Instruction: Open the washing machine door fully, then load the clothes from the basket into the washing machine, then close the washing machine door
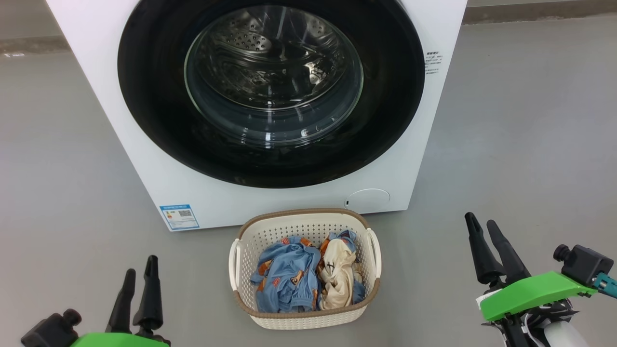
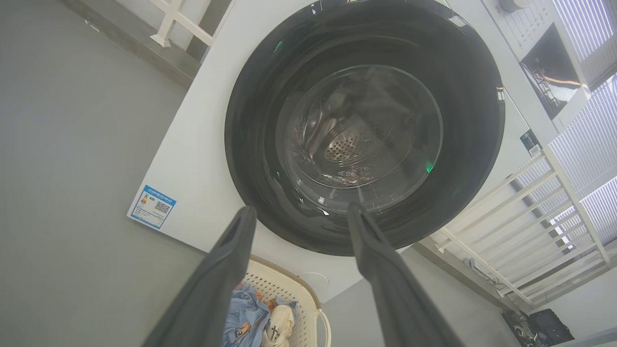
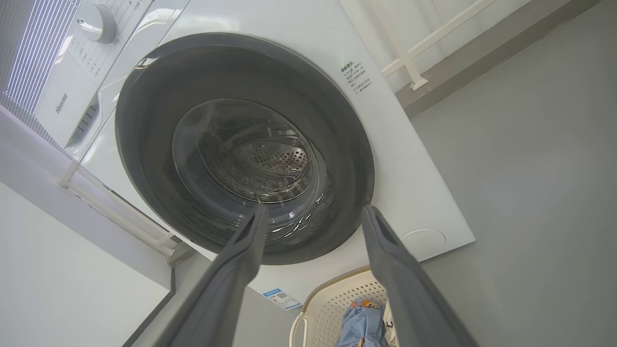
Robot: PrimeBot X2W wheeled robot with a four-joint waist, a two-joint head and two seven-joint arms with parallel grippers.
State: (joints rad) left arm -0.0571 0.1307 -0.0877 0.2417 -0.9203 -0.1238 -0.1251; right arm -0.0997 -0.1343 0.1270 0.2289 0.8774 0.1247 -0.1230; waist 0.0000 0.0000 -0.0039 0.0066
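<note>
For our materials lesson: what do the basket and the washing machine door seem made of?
The basket: likely matte cream plastic, given its regular moulded holes. The washing machine door: glossy black ring, probably plastic, around a clear, reflective window, seemingly glass.

One washing machine (image 1: 289,202), one door (image 1: 154,96), one basket (image 1: 308,320)

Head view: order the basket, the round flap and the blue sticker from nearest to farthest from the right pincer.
1. The basket, on the floor left of the right pincer.
2. The round flap, low on the washing machine front, behind the basket.
3. The blue sticker, at the machine's far lower left corner.
</note>
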